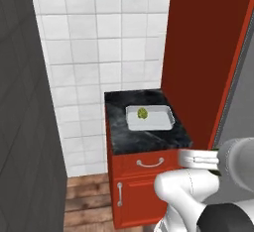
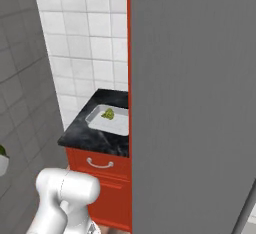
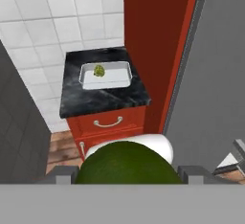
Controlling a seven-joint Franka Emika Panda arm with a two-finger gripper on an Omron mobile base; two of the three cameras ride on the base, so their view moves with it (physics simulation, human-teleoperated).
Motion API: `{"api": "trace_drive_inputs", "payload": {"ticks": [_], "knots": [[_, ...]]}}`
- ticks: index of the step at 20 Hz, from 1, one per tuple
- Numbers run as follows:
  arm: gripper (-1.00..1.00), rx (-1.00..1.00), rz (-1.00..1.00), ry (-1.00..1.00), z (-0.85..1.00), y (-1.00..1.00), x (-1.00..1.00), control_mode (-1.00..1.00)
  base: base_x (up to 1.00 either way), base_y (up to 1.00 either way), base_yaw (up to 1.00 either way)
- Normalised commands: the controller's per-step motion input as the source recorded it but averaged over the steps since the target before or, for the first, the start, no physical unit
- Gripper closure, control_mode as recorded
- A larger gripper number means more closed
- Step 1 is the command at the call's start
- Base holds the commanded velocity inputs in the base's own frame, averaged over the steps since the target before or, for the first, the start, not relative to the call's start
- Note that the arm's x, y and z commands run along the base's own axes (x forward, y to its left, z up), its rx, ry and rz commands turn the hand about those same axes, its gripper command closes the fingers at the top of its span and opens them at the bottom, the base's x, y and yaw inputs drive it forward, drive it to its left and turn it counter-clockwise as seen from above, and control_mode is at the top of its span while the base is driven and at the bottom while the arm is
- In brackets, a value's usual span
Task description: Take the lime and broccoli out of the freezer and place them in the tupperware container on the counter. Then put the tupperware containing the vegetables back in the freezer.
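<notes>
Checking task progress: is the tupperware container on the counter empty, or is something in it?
Not empty. The tupperware container holds the broccoli, a bumpy yellow-green clump near its far rim; nothing else lies inside.

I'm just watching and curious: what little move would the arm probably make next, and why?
Probably carry the lime toward the tupperware container on the counter. The dark-green ball sits between the gripper fingers, the broccoli already lies in the tray, and the tray is some way off.

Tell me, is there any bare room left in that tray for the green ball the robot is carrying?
Yes. In the tupperware container the broccoli sits near the far rim; the near half and right side are bare. The counter in front of the tray is free too. The gripper holds the lime.
</notes>
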Motion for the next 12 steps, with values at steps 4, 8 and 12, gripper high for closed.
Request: {"api": "trace_drive_inputs", "payload": {"ticks": [4, 8, 12], "knots": [[1.00, 0.00, -0.06, 0.10, 0.00, 0.00, 0.25, -1.00, 0.75, 0.25, -0.18], [1.00, 0.01, -0.22, 0.37, 0.00, 0.05, 1.00, -1.00, 0.00, 0.00, 0.00], [1.00, 0.08, -0.13, 0.41, 0.00, 0.00, 1.00, -1.00, 0.00, 0.00, 0.00]]}}
